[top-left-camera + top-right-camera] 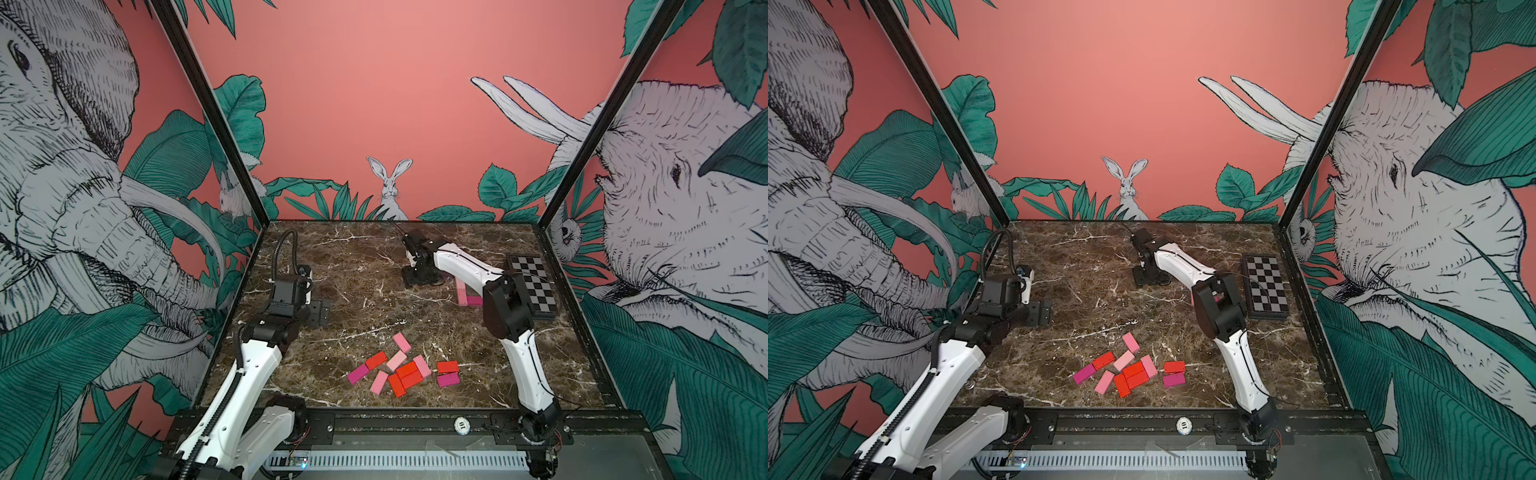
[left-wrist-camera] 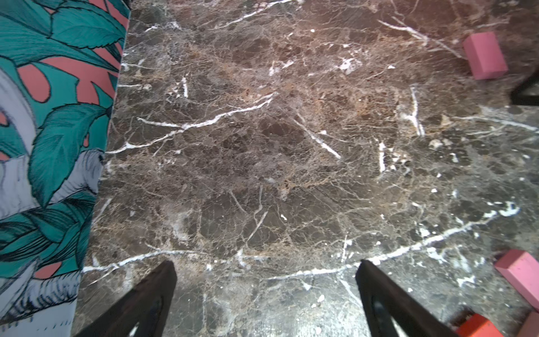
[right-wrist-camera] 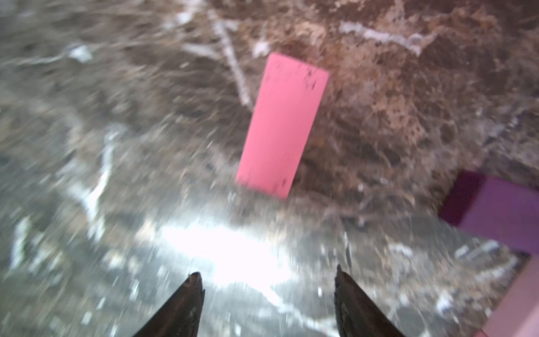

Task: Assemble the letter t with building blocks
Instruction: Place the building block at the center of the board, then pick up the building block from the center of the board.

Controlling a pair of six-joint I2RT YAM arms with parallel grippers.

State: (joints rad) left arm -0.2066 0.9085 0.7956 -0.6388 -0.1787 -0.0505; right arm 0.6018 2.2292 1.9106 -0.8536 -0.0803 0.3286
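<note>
Several loose building blocks (image 1: 405,370) in red, pink and magenta lie scattered near the table's front centre in both top views (image 1: 1129,372). Farther back, a pink block (image 1: 460,293) and a magenta one (image 1: 474,300) lie partly hidden behind my right arm. In the right wrist view the pink block (image 3: 283,125) lies flat ahead of my right gripper (image 3: 268,277), which is open and holds nothing; a purple block (image 3: 501,216) sits off to the side. My right gripper (image 1: 419,276) hangs low over the back of the table. My left gripper (image 2: 267,268) is wide open over bare marble at the left (image 1: 320,311).
A black-and-white checkered board (image 1: 534,286) lies at the back right, close to the right wall. In the left wrist view, pink blocks (image 2: 484,55) (image 2: 519,274) and a red block (image 2: 478,326) sit at the picture's edge. The patterned side wall (image 2: 52,146) is close beside my left gripper.
</note>
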